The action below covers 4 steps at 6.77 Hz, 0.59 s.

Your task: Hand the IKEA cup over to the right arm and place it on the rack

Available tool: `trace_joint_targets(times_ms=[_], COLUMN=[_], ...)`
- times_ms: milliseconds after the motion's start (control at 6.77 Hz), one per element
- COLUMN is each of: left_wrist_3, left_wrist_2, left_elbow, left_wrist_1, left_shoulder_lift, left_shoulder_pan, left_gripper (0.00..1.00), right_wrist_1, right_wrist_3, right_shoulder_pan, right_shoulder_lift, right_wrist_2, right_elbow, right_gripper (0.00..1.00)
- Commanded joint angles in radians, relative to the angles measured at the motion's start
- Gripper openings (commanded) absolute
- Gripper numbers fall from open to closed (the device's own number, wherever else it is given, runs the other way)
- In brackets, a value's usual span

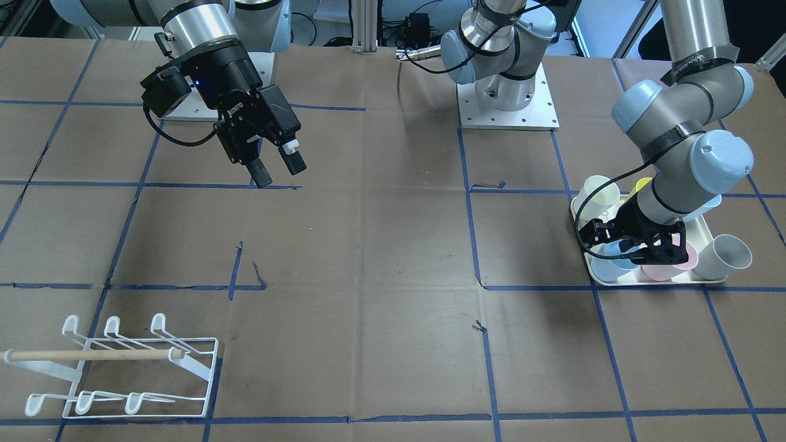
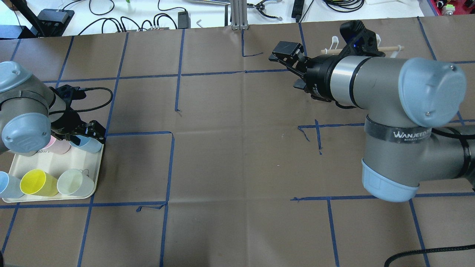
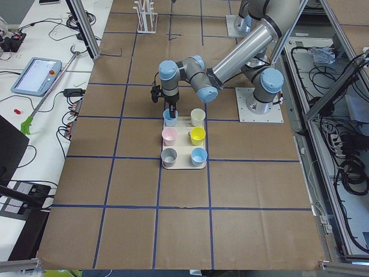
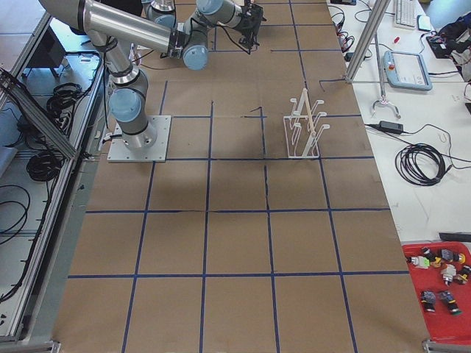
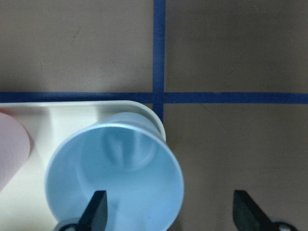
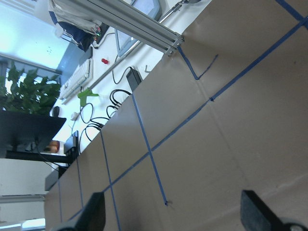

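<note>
My left gripper [image 5: 171,211] is open and low over the cream tray [image 2: 55,196]. It straddles the wall of a light blue cup [image 5: 115,168]: one fingertip [image 5: 98,207] is inside it and the other is outside, over the paper. The same cup shows in the overhead view [image 2: 89,144]. My right gripper [image 1: 279,170] is open, empty and raised above the table, far from the tray. The white wire rack [image 1: 116,368] with its wooden dowel lies near the far corner on my right. In the overhead view it [image 2: 386,48] is mostly hidden behind the right arm.
The tray also holds a pink cup [image 2: 59,146], a yellow cup [image 2: 35,182], a pale green cup [image 2: 74,182], another blue cup [image 2: 5,185] and a grey cup [image 1: 727,255]. Brown paper with blue tape lines covers the table.
</note>
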Motion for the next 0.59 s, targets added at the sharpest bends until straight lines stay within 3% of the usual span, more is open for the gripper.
trace_joint_targets(times_ms=[0,148,443], left_wrist_3=[-0.001,0.001,0.002], left_wrist_2=[-0.001,-0.001,-0.004], left_elbow=[0.003,0.003,0.033], left_wrist_1=[0.001,0.002,0.001], left_shoulder_lift=[-0.003,0.0,0.006], left_shoulder_pan=[-0.001,-0.003,-0.007], left_gripper=[0.07,0.0,0.0], right_wrist_1=[-0.152,-0.181,-0.187], right_wrist_3=[0.193,0.235,0.239], right_shoulder_pan=[0.001,0.001,0.001], right_shoulder_lift=[-0.003,0.002,0.001], right_wrist_2=[0.039,0.067,0.139], right_elbow=[0.042,0.045,0.047], right_gripper=[1.0,1.0,1.0])
